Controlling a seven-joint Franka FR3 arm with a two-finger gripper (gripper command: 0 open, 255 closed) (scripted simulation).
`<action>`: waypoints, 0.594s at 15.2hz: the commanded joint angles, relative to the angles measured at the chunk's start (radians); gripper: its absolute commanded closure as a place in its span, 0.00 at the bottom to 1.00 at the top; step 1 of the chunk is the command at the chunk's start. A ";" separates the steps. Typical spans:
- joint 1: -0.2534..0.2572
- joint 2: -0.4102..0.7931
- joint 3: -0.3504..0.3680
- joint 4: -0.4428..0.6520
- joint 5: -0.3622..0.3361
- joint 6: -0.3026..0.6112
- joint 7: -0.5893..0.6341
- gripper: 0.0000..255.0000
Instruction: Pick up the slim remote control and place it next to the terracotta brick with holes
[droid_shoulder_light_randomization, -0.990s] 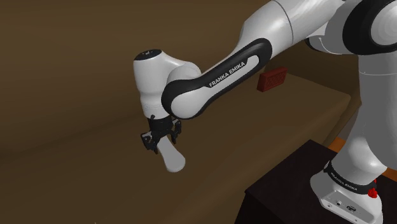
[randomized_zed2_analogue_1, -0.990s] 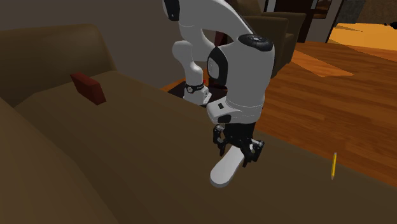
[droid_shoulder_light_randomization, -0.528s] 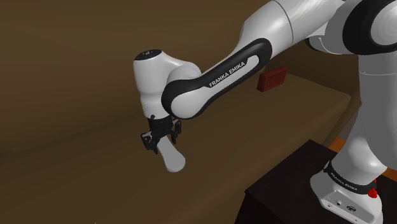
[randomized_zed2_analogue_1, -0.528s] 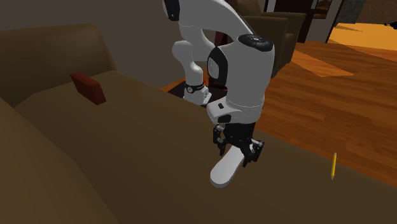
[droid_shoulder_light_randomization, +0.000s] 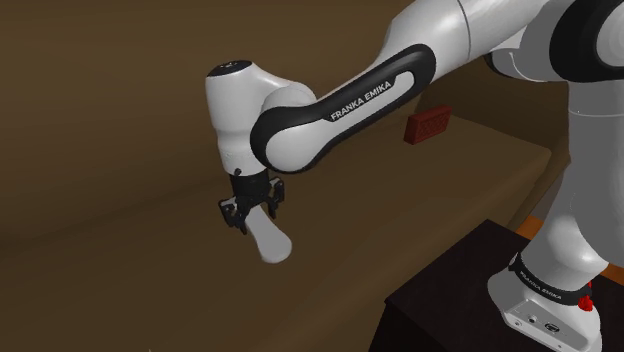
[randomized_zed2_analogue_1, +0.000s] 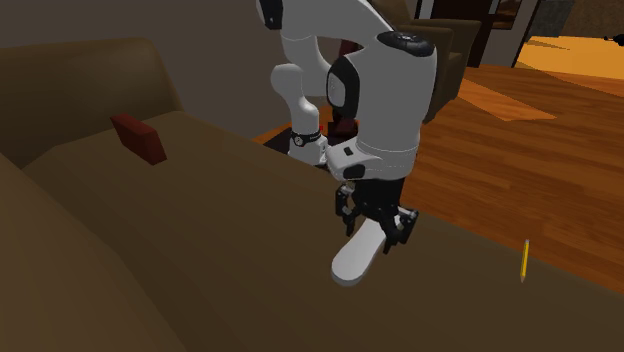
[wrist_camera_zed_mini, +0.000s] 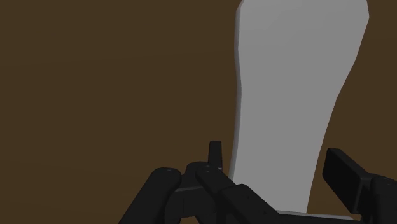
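Brown upholstery covers the work surface, a sofa (droid_shoulder_light_randomization: 120, 200) whose seat runs broad and flat below a tall back. In the second exterior view a wooden floor (randomized_zed2_analogue_1: 500, 150) lies beyond the seat's edge, with a yellow pencil (randomized_zed2_analogue_1: 522, 260) at that edge, on the seat, and a dark armchair (randomized_zed2_analogue_1: 450, 45) further off. The arm's dark stand (droid_shoulder_light_randomization: 450, 290) is cut off at the shoulder view's lower right.

The gripper (droid_shoulder_light_randomization: 254, 216) is clamped on the remote (droid_shoulder_light_randomization: 268, 240), which is drawn plain white with no buttons to be made out. It grips the remote near the upper end, so that end is hidden behind the black fingers (wrist_camera_zed_mini: 347, 178). The long axis slopes downward from the grip: toward the shoulder view's right, and toward the second exterior view's left (randomized_zed2_analogue_1: 357, 255). In the wrist view the remote (wrist_camera_zed_mini: 292, 108) runs straight away from the gripper (wrist_camera_zed_mini: 280, 168) over the brown seat (wrist_camera_zed_mini: 95, 76), and its far end is cut off by the frame. The rounded lower end seems to hang just clear of the cushion, though whether it touches cannot be told for sure.

The brick (droid_shoulder_light_randomization: 425, 126) is dark red and lies well apart from the remote, on the seat near the sofa's back (randomized_zed2_analogue_1: 138, 137). Its holes are too small to make out.
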 joint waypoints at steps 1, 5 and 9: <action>-0.001 -0.011 0.004 0.013 0.006 -0.022 -0.004 1.00; -0.003 -0.030 0.010 0.040 0.018 -0.067 -0.012 1.00; -0.004 -0.046 0.015 0.071 0.028 -0.112 -0.019 1.00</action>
